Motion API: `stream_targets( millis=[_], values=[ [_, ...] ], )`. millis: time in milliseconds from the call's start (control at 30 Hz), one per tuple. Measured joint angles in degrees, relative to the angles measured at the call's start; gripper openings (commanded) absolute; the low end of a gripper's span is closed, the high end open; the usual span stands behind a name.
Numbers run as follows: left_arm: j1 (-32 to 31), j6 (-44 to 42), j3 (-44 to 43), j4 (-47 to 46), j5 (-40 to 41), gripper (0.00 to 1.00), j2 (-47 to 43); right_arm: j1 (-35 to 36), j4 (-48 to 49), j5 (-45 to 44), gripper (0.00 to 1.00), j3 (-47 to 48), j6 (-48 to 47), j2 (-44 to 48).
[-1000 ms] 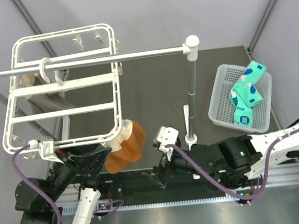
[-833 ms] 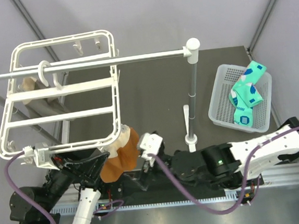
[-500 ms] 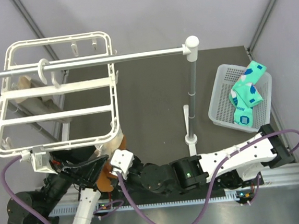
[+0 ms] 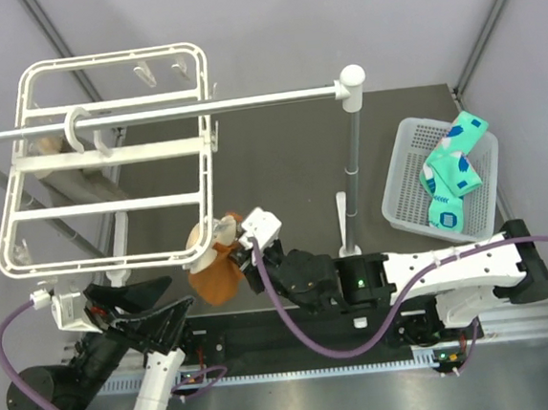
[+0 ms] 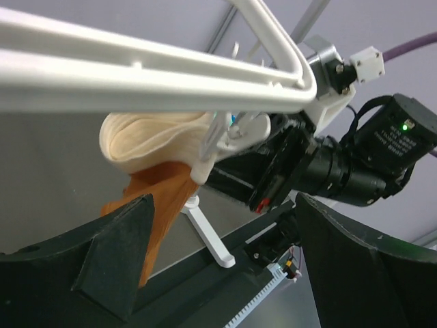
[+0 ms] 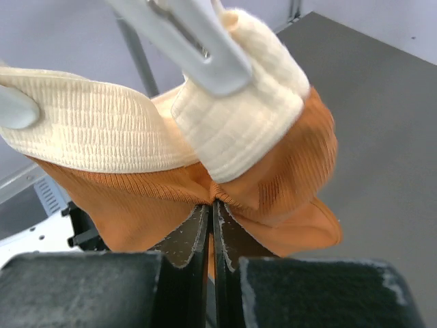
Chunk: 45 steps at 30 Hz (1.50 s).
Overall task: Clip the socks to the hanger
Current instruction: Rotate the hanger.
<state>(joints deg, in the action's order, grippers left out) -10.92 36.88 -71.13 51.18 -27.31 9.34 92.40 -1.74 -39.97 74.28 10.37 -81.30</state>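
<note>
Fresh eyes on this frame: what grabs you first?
The orange sock with a cream cuff stands out first. It dangles from a clip at the near right corner of the white hanger, centre-left, and the right gripper is shut on its lower fabric. Next come the teal socks, lying untouched in the white basket at the far right.

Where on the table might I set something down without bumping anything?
The bare tabletop between the hanger and the post is free, and the strip between post and basket. The near edge is crowded: orange sock, left gripper, right gripper.
</note>
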Motion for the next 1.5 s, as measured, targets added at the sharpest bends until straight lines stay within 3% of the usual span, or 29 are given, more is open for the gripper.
stream_targets(
  millis=[533, 767, 1033, 1200, 1500],
  values=[
    [0.07, -6.95, -17.27, 8.28, 2.08, 0.9, -1.81, -5.99, -4.61, -3.5, 0.01, -2.82, -3.15, 11.47],
    [0.24, -12.37, -32.22, 8.9, 6.32, 0.86, 4.26, -8.63, -6.45, -3.23, 0.07, -3.56, -5.97, 15.82],
    [0.31, -13.31, -28.83, 10.01, 15.34, 0.86, 6.32, -12.87, -6.6, 0.02, 0.07, -4.55, -8.68, 17.94],
    [0.31, -13.73, -28.63, 9.35, 18.29, 0.85, 6.69, -14.56, -6.91, 2.12, 0.0, -4.55, -10.93, 17.92],
    [0.33, -13.49, -29.92, 8.94, 30.95, 0.85, 7.17, -16.76, -6.86, -0.37, 0.0, -4.57, -14.32, 17.94]
  ],
)
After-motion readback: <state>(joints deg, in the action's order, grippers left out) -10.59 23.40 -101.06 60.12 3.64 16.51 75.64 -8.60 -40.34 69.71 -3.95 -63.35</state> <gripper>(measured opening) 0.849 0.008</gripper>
